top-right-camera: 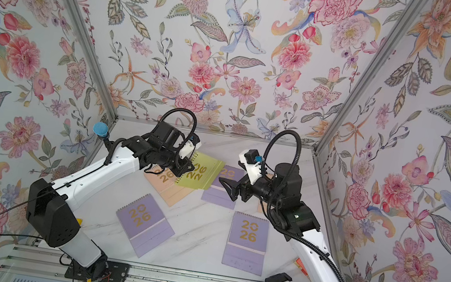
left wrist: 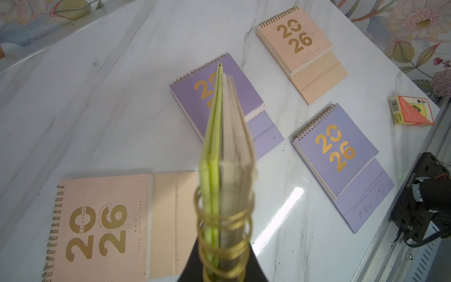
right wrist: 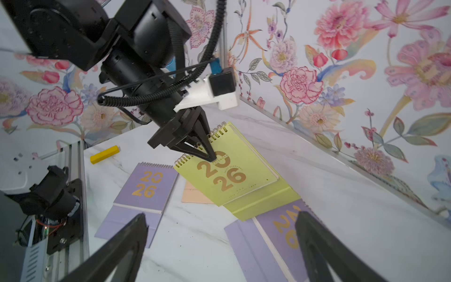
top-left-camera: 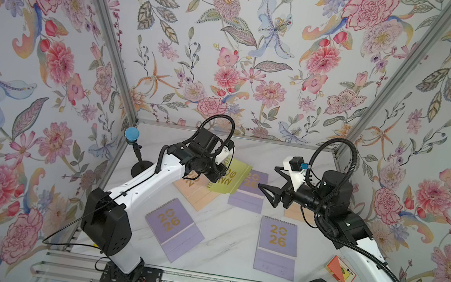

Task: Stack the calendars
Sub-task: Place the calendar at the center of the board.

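Note:
My left gripper [top-left-camera: 220, 174] is shut on the spiral edge of the yellow-green calendar [top-left-camera: 232, 179], which hangs tilted over a peach calendar [top-left-camera: 194, 193]. The left wrist view shows that yellow-green calendar [left wrist: 224, 151] edge-on between my left gripper's [left wrist: 223, 271] jaws. A lilac calendar [top-left-camera: 249, 196] lies just beside it, under my right gripper [top-left-camera: 266, 192], which is open and holds nothing. Two more lilac calendars [top-left-camera: 173, 228] [top-left-camera: 276, 248] lie flat near the front. A second peach calendar [top-left-camera: 294, 212] is mostly hidden under the right arm but shows whole in the left wrist view [left wrist: 300, 48].
An orange-red card box [top-left-camera: 340, 272] lies at the front right by the wall. A small yellow bar [right wrist: 105, 154] lies at the front left near the rail. A blue-topped black stand [top-left-camera: 131, 134] stands in the back left corner. Floral walls close three sides.

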Motion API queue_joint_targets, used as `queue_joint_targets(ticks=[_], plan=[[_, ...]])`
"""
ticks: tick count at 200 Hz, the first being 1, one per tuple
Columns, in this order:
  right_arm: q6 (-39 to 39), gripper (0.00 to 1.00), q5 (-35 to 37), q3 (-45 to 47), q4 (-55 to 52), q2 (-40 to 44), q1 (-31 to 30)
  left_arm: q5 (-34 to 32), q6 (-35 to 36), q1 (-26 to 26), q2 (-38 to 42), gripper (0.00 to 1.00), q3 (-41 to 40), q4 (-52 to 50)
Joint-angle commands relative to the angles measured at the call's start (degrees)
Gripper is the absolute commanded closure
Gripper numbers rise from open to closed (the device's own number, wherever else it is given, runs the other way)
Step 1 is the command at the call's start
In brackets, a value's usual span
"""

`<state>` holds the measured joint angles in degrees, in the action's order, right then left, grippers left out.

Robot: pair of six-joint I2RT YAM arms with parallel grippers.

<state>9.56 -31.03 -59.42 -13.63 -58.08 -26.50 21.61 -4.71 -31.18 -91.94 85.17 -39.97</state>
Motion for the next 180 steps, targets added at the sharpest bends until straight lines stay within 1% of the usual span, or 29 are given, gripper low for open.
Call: queue_joint_targets(ticks=[1, 15, 52, 95, 128, 180], plan=[[13.06, 0.05, -2.62, -3.61, -4.01, -4.58, -1.87, -0.44, 6.46, -0.03, 2.78, 0.98, 1.90, -1.69], [13.73, 0.05, -4.42, -5.89, -4.06, -7.70, -2.54, -0.39, 8.13, -0.27, 5.21, 0.98, 0.96, -1.48], [15.70, 0.07, -7.03, -10.39, -4.28, -14.07, -3.90, -0.46, 11.50, -0.98, 8.47, 0.96, -1.13, -1.35], [16.98, 0.10, -9.93, -15.57, -4.98, -19.93, -4.08, 0.42, 11.91, -2.28, 9.76, 0.96, -2.06, -2.54], [20.14, 0.14, -11.25, -21.01, -9.69, -24.79, -4.34, -0.03, 12.09, -3.52, 10.16, 0.96, -2.17, -3.36], [22.60, 0.23, -14.90, -25.26, -14.07, -29.77, -5.05, 0.29, 12.09, -4.43, 10.99, 0.95, -1.77, -3.36]])
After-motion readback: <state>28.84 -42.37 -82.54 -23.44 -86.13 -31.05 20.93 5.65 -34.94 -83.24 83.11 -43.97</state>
